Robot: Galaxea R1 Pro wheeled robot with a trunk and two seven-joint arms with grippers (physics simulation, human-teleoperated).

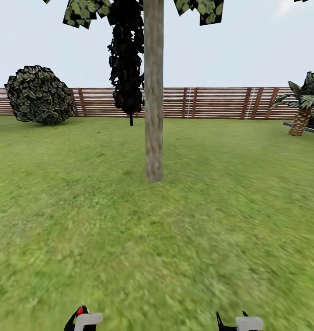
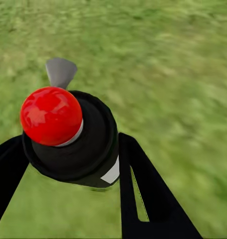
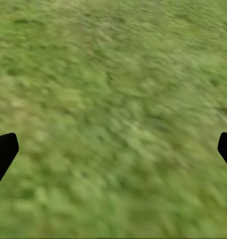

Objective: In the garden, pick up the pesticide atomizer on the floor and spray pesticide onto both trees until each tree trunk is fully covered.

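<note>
Pesticide atomizer seen close in the left wrist view: squat black body, glossy red ball cap on a pale collar, a grey lever jutting out behind it, a small white patch on the side. Gripped between the two black fingers of the left end effector, closed snugly against the body on both sides, above blurry green grass floor.

From the head view, just the red tip and black top of the atomizer peeking up at the bottom edge beside the left end effector, with a grey wrist piece. Right end effector low at the bottom edge too. Ahead, standing in the lawn, one tree trunk: straight, pale grey-brown, mottled, bare (leafy crown cut off at the top). Behind it a near-black cypress, a round dark bush, a short palm and a brown slatted fence.

Right wrist view: right end effector spread wide, black fingertips at opposite edges, nothing between them but grass.
</note>
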